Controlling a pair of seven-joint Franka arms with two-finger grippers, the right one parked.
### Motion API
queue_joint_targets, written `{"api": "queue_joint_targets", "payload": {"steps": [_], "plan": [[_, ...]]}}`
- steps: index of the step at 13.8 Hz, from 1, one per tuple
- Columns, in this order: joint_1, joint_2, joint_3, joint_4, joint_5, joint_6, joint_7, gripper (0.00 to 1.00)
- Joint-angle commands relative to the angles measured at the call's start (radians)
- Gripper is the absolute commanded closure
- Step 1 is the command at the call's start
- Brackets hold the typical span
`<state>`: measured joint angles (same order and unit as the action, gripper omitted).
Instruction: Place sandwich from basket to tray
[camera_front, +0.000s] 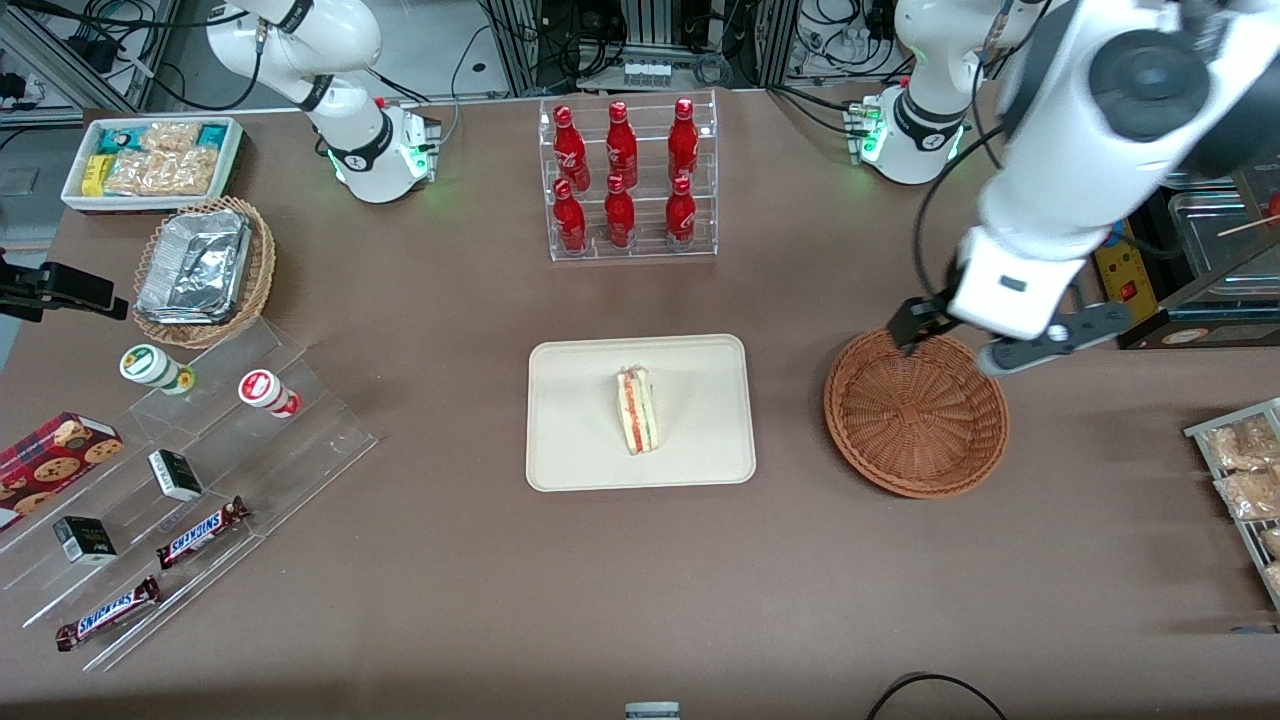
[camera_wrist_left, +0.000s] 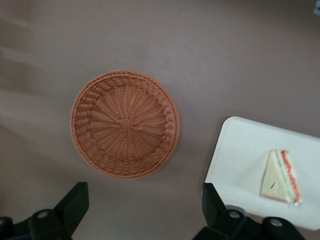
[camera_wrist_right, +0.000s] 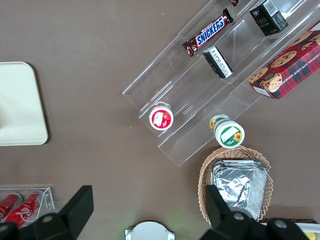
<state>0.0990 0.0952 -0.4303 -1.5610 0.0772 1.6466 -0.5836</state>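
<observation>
In the front view, the sandwich (camera_front: 636, 410) lies on the tray (camera_front: 580, 450), near its middle, with the layered filling turned upward. The tray sits in the middle of the table. The basket (camera_front: 915, 413) stands beside the tray, toward the working arm's end of the table, apart from it, and nothing is in it. The gripper (camera_front: 950, 340) hangs above the basket's rim, on the part farther from the front camera. Its fingers are spread wide and hold nothing. Farther from the camera than the tray stands a clear rack of red bottles (camera_front: 625, 175). Toward the parked arm's end are a tan wicker basket with foil containers (camera_front: 200, 268) and a clear stepped stand with chocolate bars (camera_front: 200, 532).

In the left wrist view, the gripper (camera_wrist_left: 142, 200) looks down from high above the table. Its two dark fingers (camera_wrist_left: 75, 200) stand far apart, with nothing between them. The basket (camera_wrist_left: 125, 131) is seen whole and holds nothing. The tray (camera_wrist_left: 240, 150) lies just beside it without touching, and the sandwich (camera_wrist_left: 281, 175) stands on its edge on the tray.

In the right wrist view, two rounded corners of the tray (camera_wrist_right: 20, 100) show. The sandwich is not seen here. The stepped stand (camera_wrist_right: 200, 95) and the foil containers (camera_wrist_right: 240, 187) are also visible.
</observation>
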Motion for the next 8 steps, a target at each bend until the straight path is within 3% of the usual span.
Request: {"api": "queue_joint_targets", "payload": {"steps": [1, 3, 6, 8], "plan": [[0.097, -0.144, -0.004, -0.144, -0.069, -0.001, 0.215, 0.0], [0.125, -0.202, 0.036, -0.201, -0.108, -0.001, 0.361, 0.0], [-0.074, -0.241, 0.302, -0.229, -0.111, -0.028, 0.511, 0.0], [-0.127, -0.255, 0.384, -0.229, -0.109, -0.031, 0.551, 0.0]]}}
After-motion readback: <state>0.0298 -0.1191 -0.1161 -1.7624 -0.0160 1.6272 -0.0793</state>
